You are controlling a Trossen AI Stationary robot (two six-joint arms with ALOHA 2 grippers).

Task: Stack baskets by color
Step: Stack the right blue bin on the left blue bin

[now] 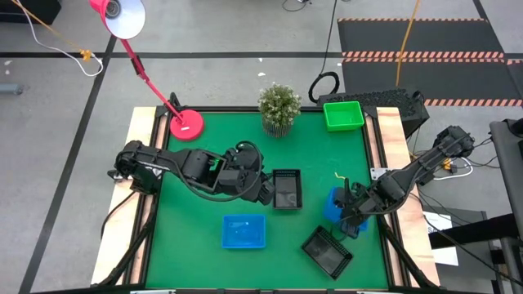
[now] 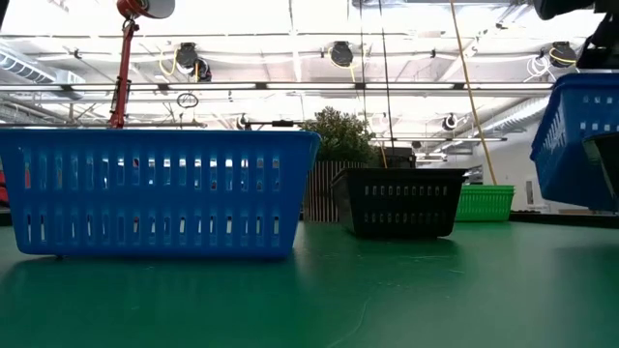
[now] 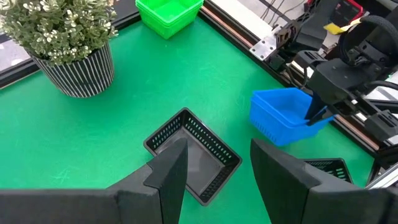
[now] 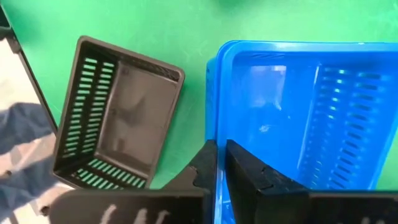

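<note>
My right gripper (image 1: 351,214) is shut on a blue basket (image 1: 333,204) near the table's right edge; the low view shows this basket (image 2: 580,135) raised at the right. A second blue basket (image 1: 243,231) rests on its base near the front middle. My left gripper (image 3: 214,168) stands open beside and above a black basket (image 1: 286,188) at the table's middle, touching nothing. Another black basket (image 1: 327,250) sits on the table at the front right. A green basket (image 1: 343,114) stands at the far right corner. My right gripper pinches one wall of the blue basket at its rim (image 4: 212,124), one finger (image 4: 202,165) outside the wall and the other (image 4: 252,171) inside the basket. The fingers come steeply from above, slanting from the table's right. The basket hangs tilted, lifted off the table.
A potted plant (image 1: 279,106) stands at the far edge's middle and a red lamp base (image 1: 186,124) at the far left. Wooden rails (image 1: 384,139) border the green mat. Open mat lies between the plant and the black basket.
</note>
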